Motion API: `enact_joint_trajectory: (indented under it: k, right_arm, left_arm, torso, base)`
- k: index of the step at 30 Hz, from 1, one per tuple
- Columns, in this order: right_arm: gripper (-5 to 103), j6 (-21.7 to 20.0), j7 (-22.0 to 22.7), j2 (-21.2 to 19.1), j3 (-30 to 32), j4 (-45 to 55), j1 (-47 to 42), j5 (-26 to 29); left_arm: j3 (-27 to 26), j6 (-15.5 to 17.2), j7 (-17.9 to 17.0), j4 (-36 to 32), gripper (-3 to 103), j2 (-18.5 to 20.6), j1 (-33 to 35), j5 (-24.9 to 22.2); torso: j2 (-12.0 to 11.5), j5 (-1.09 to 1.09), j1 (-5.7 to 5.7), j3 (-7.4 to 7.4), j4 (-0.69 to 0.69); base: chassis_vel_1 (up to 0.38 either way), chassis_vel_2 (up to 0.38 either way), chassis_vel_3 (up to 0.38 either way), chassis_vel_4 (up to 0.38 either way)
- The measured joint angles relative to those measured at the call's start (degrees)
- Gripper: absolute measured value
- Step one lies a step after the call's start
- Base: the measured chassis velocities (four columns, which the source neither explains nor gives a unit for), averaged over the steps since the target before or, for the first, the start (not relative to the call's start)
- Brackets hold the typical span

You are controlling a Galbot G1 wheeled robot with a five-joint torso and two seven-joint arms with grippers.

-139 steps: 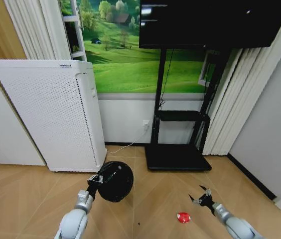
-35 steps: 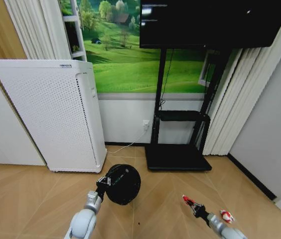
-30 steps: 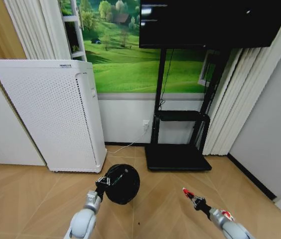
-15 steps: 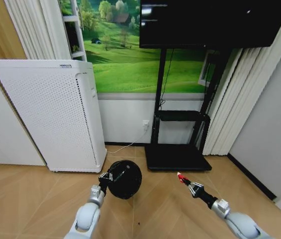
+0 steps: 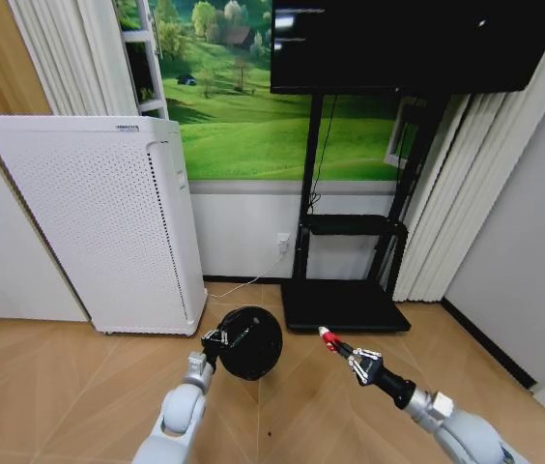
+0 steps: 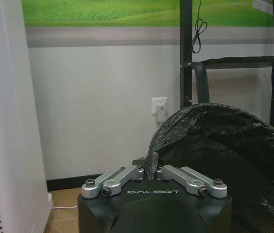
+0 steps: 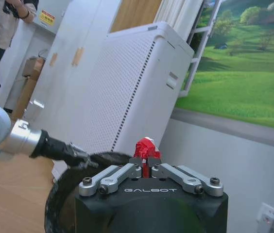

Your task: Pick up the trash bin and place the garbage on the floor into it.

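Left gripper: raised ahead, clamped on black mesh trash bin rim.
Right gripper: extended forward, pinching red crumpled wrapper.

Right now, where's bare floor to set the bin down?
Bare floor lies left of the left gripper, before the white appliance. Another patch lies right of the right gripper, toward the curtain. It is crowded between the trash bin, red wrapper and TV stand base.
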Motion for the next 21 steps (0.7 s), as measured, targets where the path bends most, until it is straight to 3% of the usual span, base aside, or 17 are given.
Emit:
enact_joint_trajectory:
  k: [8,21]
  right_arm:
    - [4,-3.1,1.6,1.3,-5.5,-0.7,5.7,-1.2]
    - [4,-3.0,1.8,6.4,-13.4,-6.4,10.8,-3.9]
  left_arm:
    - [2.9,0.1,-0.1,0.3,4,-1.1,0.6,0.9]
    - [6.0,0.1,-0.1,2.2,4,-2.8,0.5,2.7]
  torso:
    - [0.0,0.00,0.00,0.00,0.00]
    - [0.0,0.00,0.00,0.00,-0.01]
  base:
    - [0.000,0.000,0.000,0.000]
    - [0.000,0.000,0.000,0.000]
